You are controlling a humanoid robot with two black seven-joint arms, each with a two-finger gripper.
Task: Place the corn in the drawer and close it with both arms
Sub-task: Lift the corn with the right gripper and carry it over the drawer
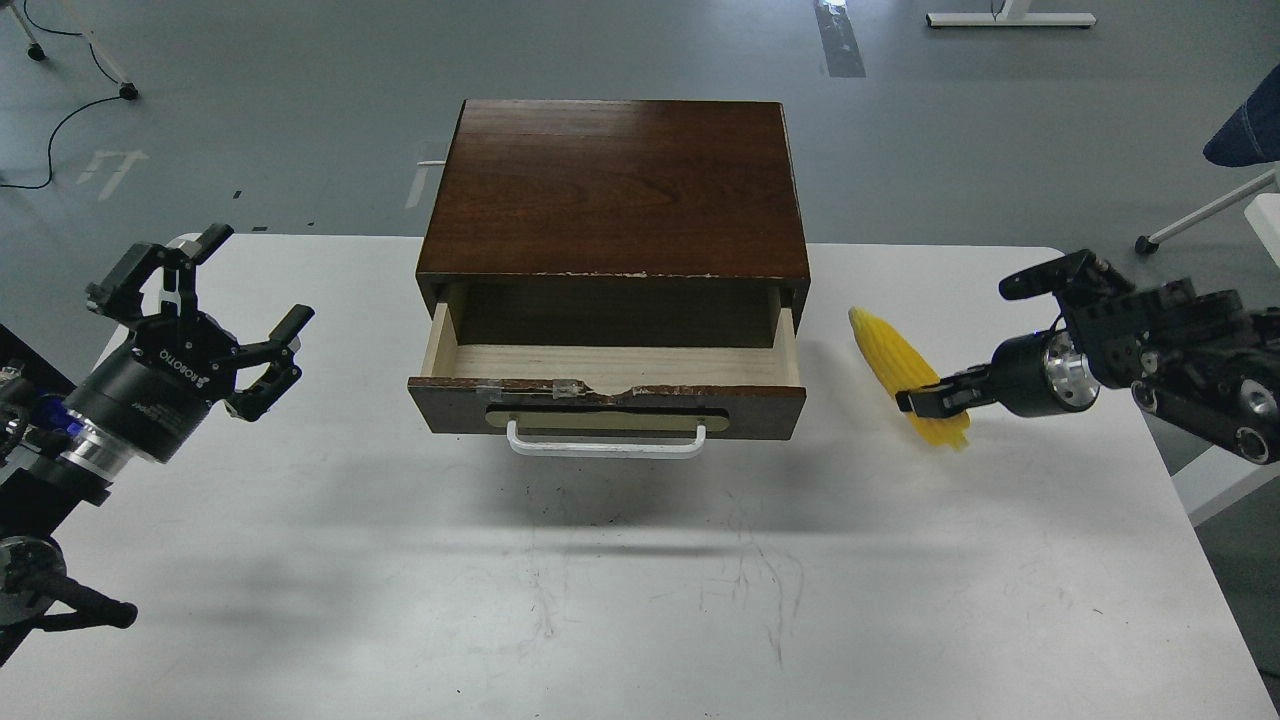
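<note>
The yellow corn (893, 363) is held by my right gripper (922, 402), which is shut on its thick end and holds it a little above the table, right of the cabinet. The corn's tip points up and left toward the drawer (610, 375). The drawer stands pulled open, its pale inside bare, with a white bar handle (605, 442) at the front. My left gripper (215, 300) is open and empty at the table's left side, well away from the drawer.
The dark-brown cabinet (615, 185) stands at the back middle of the white table (620, 580). A chair base (1200, 215) and a blue seat are off the table's right back corner. Cables lie on the grey floor at the back left.
</note>
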